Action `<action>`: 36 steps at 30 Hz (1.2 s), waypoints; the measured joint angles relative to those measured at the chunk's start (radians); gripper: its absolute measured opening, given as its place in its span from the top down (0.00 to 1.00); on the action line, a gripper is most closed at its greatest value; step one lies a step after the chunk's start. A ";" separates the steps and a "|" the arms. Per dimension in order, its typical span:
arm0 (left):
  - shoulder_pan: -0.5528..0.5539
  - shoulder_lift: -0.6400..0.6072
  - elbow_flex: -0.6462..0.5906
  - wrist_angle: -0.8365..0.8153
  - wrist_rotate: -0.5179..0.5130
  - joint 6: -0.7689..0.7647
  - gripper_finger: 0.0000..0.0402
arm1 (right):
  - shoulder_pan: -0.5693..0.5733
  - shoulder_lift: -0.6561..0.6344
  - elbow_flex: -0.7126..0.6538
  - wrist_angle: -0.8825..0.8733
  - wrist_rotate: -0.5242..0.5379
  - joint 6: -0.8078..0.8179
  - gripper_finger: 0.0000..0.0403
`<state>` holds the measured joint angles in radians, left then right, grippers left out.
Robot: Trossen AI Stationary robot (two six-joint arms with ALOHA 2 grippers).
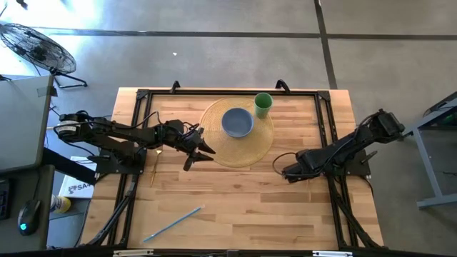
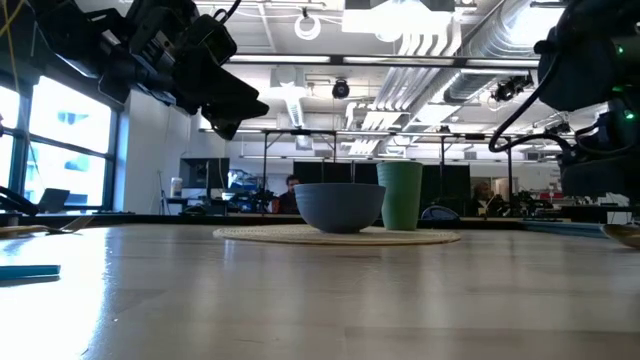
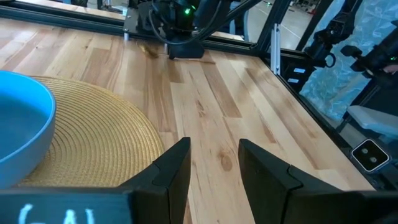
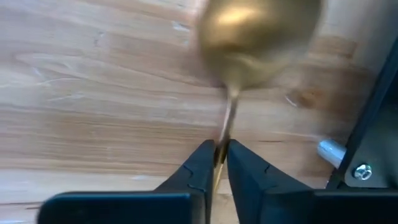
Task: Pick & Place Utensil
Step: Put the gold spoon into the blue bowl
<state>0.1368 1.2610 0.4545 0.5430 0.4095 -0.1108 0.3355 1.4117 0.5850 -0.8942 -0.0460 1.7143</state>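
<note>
Right up against the right wrist camera we've got a gold spoon, its thin handle pinched tight between the two fingers of the right claw, bowl end just over the wooden worktop. From above, that right claw sits low at the right side of the worktop, just off the edge of the round woven mat.

Over to the left claw, and we see it hovering above the boards at the mat's left edge, fingers parted with nothing between them. Its own camera shows the mat and the rim of the blue bowl just beside it.

On the mat we have the blue bowl near the middle and a green cup at the far rim, close together; we cannot tell whether they touch. From worktop height the bowl and cup overlap.

A second gold utensil lies under the left arm, and a light blue one lies well apart at the near edge.
</note>
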 joint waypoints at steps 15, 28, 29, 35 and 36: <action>0.000 0.000 0.000 0.000 0.000 0.000 0.67 | 0.038 -0.002 0.003 0.050 0.095 -0.045 0.93; 0.000 0.000 0.000 0.000 -0.001 0.006 0.67 | 0.038 0.011 0.078 0.219 0.285 -0.298 0.94; 0.000 0.000 0.000 0.000 -0.002 0.008 0.67 | 0.036 0.019 0.079 0.247 0.292 -0.322 0.94; 0.000 0.000 0.000 0.000 -0.003 0.011 0.67 | 0.038 0.118 0.081 0.374 0.327 -0.454 0.96; 0.000 0.000 0.000 0.000 -0.004 0.011 0.67 | 0.038 0.134 0.081 0.394 0.341 -0.465 0.96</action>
<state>0.1369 1.2610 0.4545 0.5426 0.4057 -0.0994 0.3737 1.5460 0.6663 -0.5006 0.2947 1.2493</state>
